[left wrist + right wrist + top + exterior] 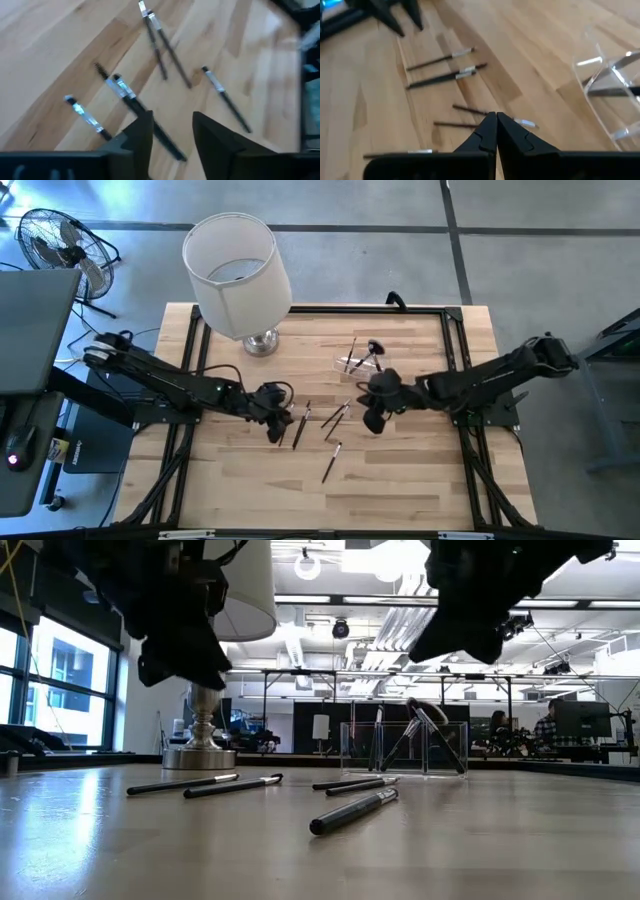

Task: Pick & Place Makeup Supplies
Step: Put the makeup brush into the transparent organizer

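Observation:
Several thin dark makeup brushes and pencils lie flat on the wooden table: a pair (300, 425), a second pair (336, 418) and two single ones (331, 462). More stand leaning inside a clear plastic holder (352, 362), which the low view also shows (405, 748). My left gripper (275, 422) hovers open above the left pair; its wrist view has a silver-ferruled brush (125, 95) running under the open fingers (172, 135). My right gripper (375, 415) is shut and empty (496, 130), raised over the table near the holder. In the low view both grippers hang well above the wood.
A table lamp with a white shade (238, 270) stands on its metal base (262, 343) at the far left of the table. Black frame rails (455, 330) run along the table's edges. A floor fan (55, 240) stands off the table. Bare wood lies toward the near edge.

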Tool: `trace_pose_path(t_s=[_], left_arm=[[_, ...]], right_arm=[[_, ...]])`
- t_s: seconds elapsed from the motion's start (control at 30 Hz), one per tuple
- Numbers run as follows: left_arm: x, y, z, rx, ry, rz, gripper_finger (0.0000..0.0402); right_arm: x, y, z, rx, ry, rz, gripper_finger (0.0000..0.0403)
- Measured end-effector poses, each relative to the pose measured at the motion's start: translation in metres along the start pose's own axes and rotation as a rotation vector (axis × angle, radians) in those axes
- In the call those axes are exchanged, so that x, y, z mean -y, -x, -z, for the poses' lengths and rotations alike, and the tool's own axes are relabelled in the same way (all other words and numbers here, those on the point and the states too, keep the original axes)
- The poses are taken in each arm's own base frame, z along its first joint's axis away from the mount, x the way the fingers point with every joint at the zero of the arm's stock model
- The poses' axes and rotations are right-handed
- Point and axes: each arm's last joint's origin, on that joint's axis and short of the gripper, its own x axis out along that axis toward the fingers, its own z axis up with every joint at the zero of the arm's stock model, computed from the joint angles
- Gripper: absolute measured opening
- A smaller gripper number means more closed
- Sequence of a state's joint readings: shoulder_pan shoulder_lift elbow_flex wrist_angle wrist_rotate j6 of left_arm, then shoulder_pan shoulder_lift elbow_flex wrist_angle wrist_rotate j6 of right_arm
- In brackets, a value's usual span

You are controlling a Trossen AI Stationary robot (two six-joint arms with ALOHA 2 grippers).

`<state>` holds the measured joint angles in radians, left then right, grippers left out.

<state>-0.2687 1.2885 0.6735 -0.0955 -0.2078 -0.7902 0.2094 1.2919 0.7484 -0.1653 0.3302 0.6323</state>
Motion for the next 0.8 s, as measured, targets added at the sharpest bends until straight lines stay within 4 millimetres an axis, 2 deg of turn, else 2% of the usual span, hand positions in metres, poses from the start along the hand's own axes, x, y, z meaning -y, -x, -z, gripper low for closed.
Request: trace_pose_path(t_s=[0.1, 0.23, 0.43, 0.63, 0.8], left_arm=[[0.0, -0.006, 0.003, -0.021, -0.002, -0.001, 0.0152], [0.004, -0.012, 0.002, -0.047, -0.001, 0.034, 0.0146], [0.021, -0.02, -0.016, 0.035, -0.001, 0.002, 0.0121], [0.035, -0.036, -0.028, 0.021, -0.074, -0.106, 0.0102], [0.042, -0.051, -0.029, -0.051, -0.094, -0.147, 0.0097]], right_arm=[[-0.001, 0.002, 0.006, -0.042, 0.017, 0.014, 0.0002], [0.001, 0.005, 0.017, -0.127, 0.016, 0.056, 0.0002], [0.005, 0.01, 0.031, -0.253, 0.005, 0.122, 0.0002], [0.006, 0.01, 0.032, -0.249, -0.005, 0.133, 0.0008], [0.005, 0.009, 0.028, -0.191, -0.003, 0.147, 0.0003]])
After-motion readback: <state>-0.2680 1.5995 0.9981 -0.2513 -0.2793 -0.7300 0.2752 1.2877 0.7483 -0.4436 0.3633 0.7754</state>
